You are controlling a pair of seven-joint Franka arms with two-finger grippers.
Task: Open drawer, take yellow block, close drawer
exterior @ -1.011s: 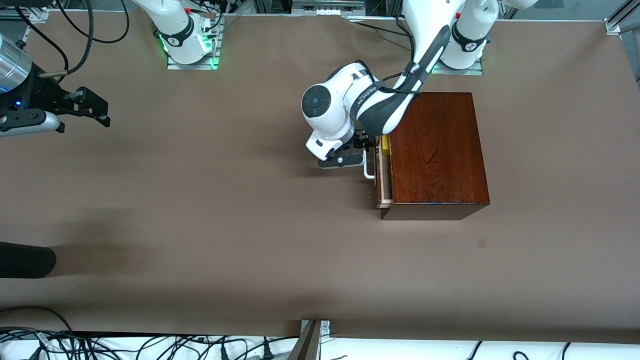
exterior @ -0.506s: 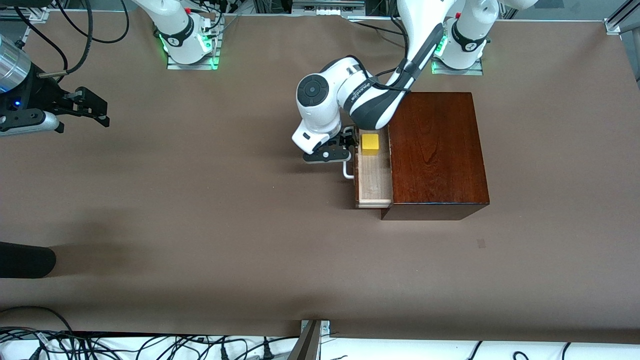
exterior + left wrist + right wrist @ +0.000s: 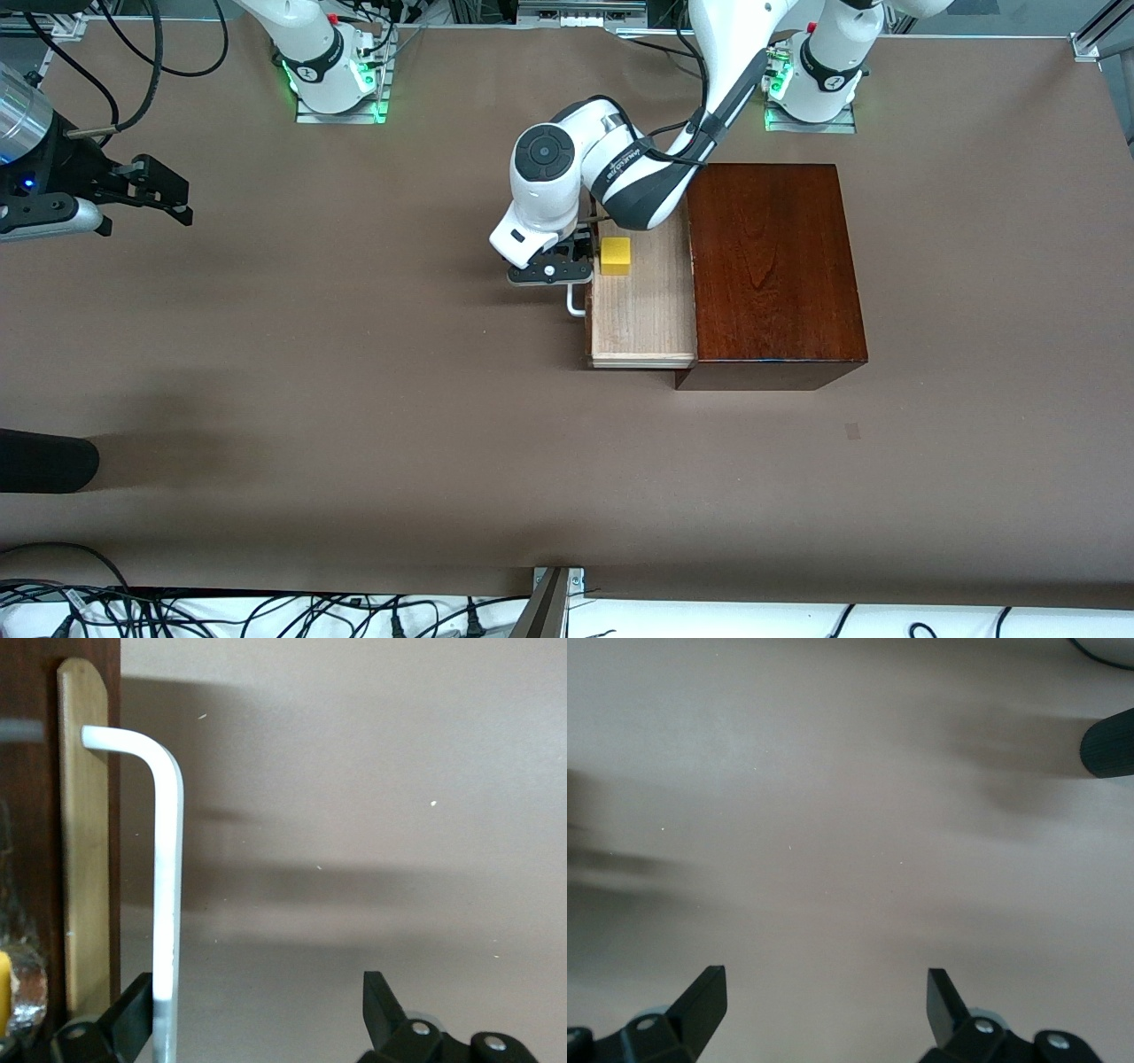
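The right gripper (image 3: 168, 190) waits in the air over bare table at the right arm's end, its fingers (image 3: 700, 1001) spread wide with nothing between them; the right wrist view shows the brown tabletop (image 3: 354, 399) below it, with a dark cylinder and a bit of black cable at the upper right. Toward the middle, the left gripper (image 3: 580, 257) sits low at the drawer's white handle (image 3: 164, 895). In the left wrist view its fingers (image 3: 381, 1005) stand apart, with the bar running just inside one finger; whether that finger presses the bar is hard to tell, and the jaws are not closed around it. The drawer (image 3: 642, 310) is pulled well out of the dark wooden box (image 3: 775, 266), toward the right arm's end, its pale wood tray open to view. The yellow block (image 3: 615, 255) lies in that tray, in the corner by the drawer front and farther from the front camera, just beside the left gripper. Nothing else shows in the visible part of the tray.
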